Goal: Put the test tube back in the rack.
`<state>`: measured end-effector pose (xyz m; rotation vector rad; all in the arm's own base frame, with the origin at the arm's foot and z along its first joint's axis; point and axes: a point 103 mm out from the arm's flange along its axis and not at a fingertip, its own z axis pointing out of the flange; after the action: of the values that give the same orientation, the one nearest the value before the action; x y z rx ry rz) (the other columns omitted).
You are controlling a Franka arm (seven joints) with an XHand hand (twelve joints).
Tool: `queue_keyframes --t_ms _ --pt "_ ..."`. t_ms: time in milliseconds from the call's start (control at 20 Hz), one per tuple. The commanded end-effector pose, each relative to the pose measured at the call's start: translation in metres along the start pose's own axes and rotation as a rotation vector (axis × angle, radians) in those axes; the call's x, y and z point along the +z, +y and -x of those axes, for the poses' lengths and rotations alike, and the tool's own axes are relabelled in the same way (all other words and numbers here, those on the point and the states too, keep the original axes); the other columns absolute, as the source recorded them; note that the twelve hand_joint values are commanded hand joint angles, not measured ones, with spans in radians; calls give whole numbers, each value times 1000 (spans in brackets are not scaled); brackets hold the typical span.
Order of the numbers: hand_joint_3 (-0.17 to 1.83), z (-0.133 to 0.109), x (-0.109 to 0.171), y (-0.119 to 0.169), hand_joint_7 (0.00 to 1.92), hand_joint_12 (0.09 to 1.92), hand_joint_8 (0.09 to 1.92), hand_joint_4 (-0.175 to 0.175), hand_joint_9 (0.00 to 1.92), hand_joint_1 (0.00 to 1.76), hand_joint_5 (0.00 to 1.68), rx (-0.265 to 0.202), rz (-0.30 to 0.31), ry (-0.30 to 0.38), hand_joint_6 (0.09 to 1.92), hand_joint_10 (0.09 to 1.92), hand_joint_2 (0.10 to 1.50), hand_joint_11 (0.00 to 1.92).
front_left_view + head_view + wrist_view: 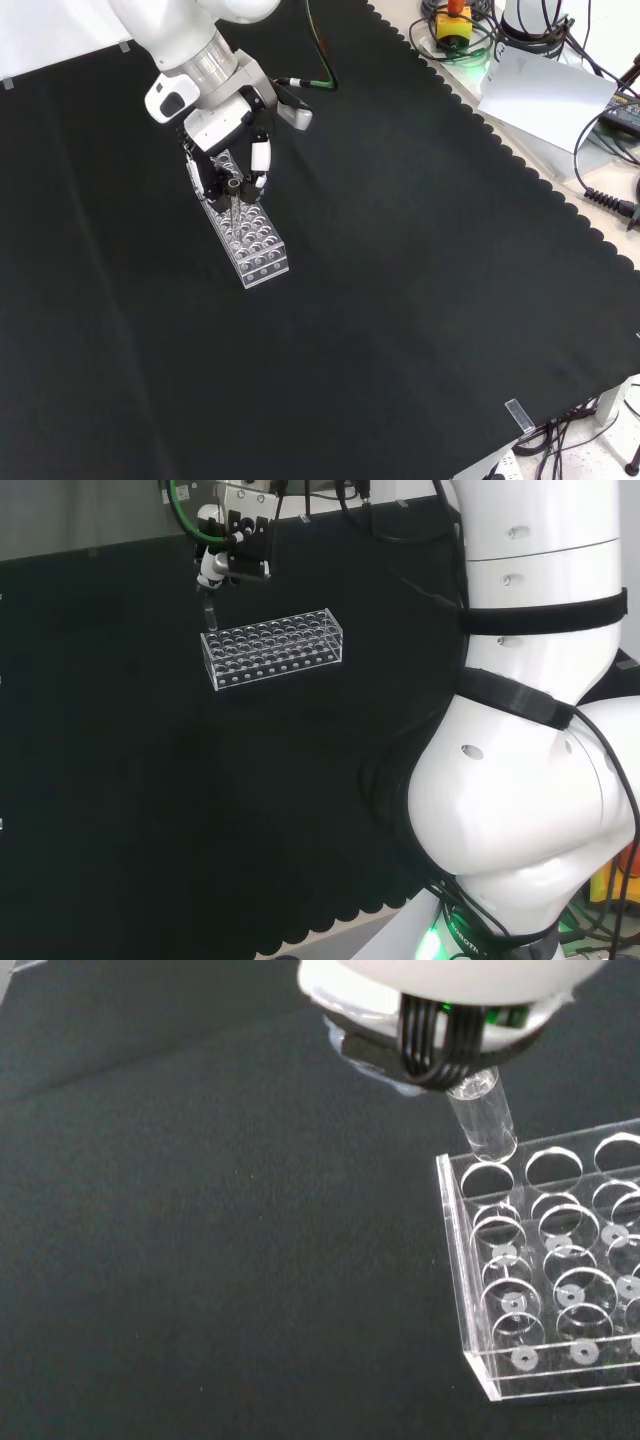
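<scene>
So the bench (420, 300) is covered in black cloth (150, 800) with a scalloped edge. A clear plastic rack (273, 648) full of round holes sits directly on it, toward the far left in the head view, upper left in the front view.

Just below the glossy black-and-white plastic hand (232, 140), the test tube (482, 1120) is clear, smooth and shiny. The rack (274, 648) under it is clear glossy plastic. Beneath lies matt black cloth (400, 260).

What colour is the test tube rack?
Clear, colourless plastic rack, seen best in the wrist view.
</scene>
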<state>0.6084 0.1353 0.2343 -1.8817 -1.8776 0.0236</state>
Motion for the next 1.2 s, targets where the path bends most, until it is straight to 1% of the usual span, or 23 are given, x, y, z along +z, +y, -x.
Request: queue_keyframes --t_ms 50,600,800,1200 --pt "401 1 6 2 1373 806 726 -175 1283 1427 1269 2 -14 4 353 490 768 1237" --pt "402 5 14 7 1373 807 725 -175 1283 1427 1269 13 -32 -4 353 490 768 1237" --pt "402 10 19 18 1374 807 725 -175 1283 1427 1269 19 -42 -5 353 490 767 1237" --pt "403 15 26 26 1374 808 725 -175 1283 1427 1269 29 -56 -13 354 490 767 1237"
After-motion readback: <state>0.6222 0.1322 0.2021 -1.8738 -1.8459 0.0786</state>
